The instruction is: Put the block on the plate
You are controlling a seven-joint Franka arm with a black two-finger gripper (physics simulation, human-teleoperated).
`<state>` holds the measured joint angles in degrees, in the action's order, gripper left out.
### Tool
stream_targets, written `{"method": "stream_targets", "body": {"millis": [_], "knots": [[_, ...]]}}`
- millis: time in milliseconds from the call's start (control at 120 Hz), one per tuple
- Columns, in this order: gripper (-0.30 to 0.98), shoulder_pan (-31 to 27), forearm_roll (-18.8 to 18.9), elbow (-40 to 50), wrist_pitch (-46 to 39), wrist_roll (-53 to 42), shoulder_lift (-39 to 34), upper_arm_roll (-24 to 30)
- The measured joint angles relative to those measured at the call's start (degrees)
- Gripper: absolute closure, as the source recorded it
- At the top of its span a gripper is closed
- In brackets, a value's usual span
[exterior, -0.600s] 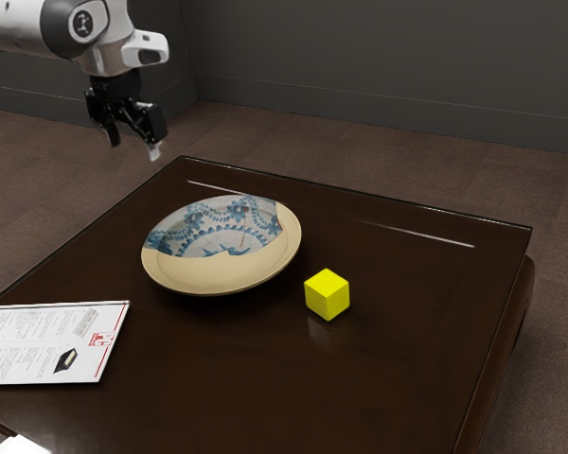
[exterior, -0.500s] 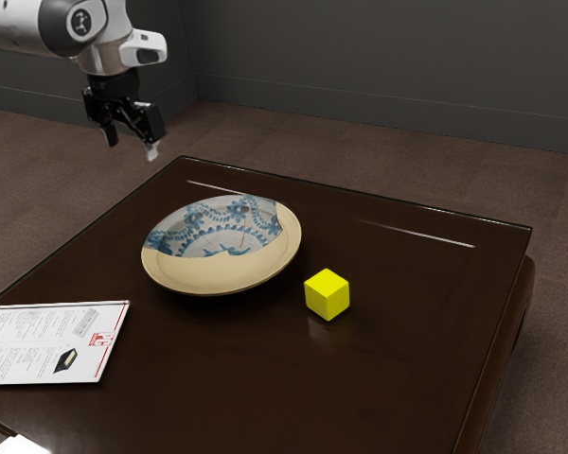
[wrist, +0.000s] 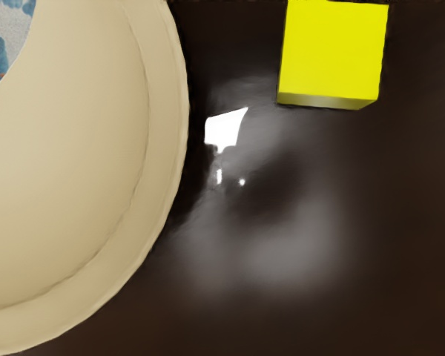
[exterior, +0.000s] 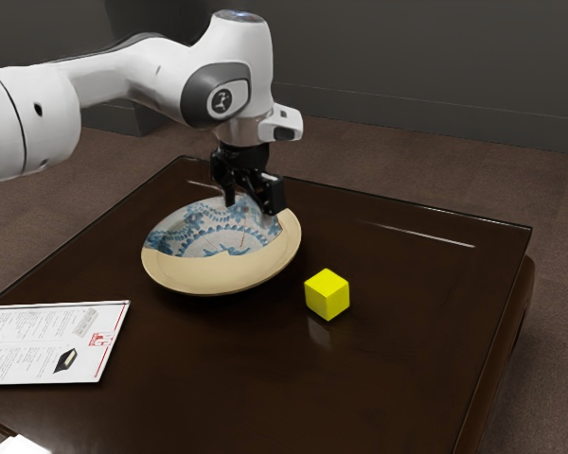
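Room: grey wall (exterior: 398, 57) w/ plain base strip, brown floor (exterior: 559, 350), both in ext. view.
Bench: dark brown, glossy top (exterior: 379, 388); wrist view adds white glare (wrist: 224, 130) between plate & block, plus soft hazy reflections.
Arm: white & grey, smooth rounded shells (exterior: 123, 80), from ext. view's left, reaching over bench.
Plate: round, cream, raised rim (exterior: 208, 274), blue-&-white floral patch; ext. view gives full outline, wrist view one curved side & a corner of the patch.
Booklet: flat, white, printed, red line nr edge (exterior: 38, 331), ext. view's left of plate.
Gripper: black, two-finger (exterior: 250, 206), fingers apart, holding nothing; blocks ext. view's sight of part of plate's far rim.
Block: plain yellow cube, flat faces, crisp edges (exterior: 327, 295), on bench near plate, not on it; wrist view has strip of bench btwn the two.
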<state>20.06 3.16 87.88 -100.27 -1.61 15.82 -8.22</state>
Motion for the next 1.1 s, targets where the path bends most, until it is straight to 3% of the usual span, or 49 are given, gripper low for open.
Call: {"method": "stream_targets", "body": {"millis": [183, 525, 758, 1100], "knots": [[0.00, 2.7, -3.7, 0.2, -4.2, 3.4, 4.6, 0.0], [0.00, 4.3, -5.4, 0.5, -9.4, 6.0, 10.0, 0.7], [0.00, -3.1, -3.2, -4.6, -12.5, 4.1, 16.1, 8.3], [0.00, -8.2, 0.1, -12.9, -14.2, 0.3, 24.6, 13.3]]}}
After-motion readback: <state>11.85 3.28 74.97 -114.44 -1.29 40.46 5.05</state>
